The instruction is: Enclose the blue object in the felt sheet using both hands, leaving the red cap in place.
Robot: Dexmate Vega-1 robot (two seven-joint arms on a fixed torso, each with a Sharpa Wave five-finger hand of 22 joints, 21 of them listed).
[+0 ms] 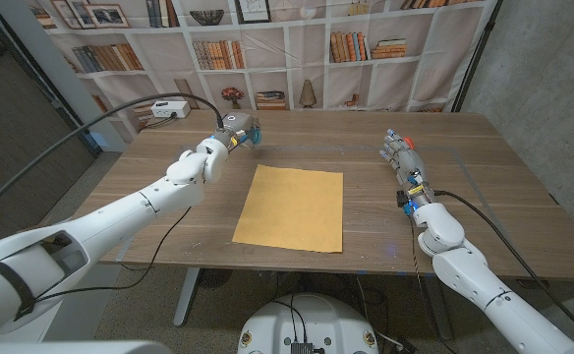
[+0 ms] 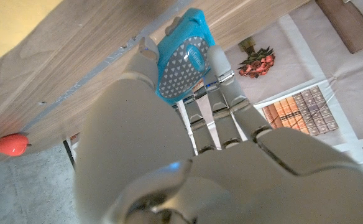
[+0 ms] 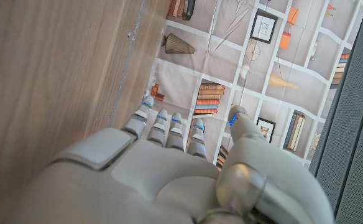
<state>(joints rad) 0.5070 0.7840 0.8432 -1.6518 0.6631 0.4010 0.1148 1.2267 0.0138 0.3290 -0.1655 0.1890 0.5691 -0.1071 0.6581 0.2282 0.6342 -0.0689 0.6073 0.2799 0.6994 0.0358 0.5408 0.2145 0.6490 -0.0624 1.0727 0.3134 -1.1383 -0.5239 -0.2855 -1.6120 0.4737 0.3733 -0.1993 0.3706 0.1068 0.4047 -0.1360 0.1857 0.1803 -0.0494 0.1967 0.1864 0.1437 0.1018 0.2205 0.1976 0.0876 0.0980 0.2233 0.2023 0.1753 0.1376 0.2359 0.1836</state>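
Note:
My left hand (image 1: 230, 133) is over the table's far left part and grips the blue object (image 1: 251, 135). In the left wrist view the blue object (image 2: 181, 59) shows a grey patterned face, pinched between the thumb and fingers of my left hand (image 2: 169, 155). The yellow felt sheet (image 1: 290, 207) lies flat in the middle of the table, nearer me than that hand. A small red cap (image 2: 12, 144) sits on the wood near a table edge. My right hand (image 1: 402, 154) stands at the right side holding nothing, and the right wrist view shows that right hand (image 3: 169, 174) with its fingers apart.
The wooden table (image 1: 484, 187) has bare wood on both sides of the sheet. A white box (image 1: 174, 110) with a black cable sits at the back left corner. A bookshelf backdrop hangs behind the table, and a concrete wall stands at the right.

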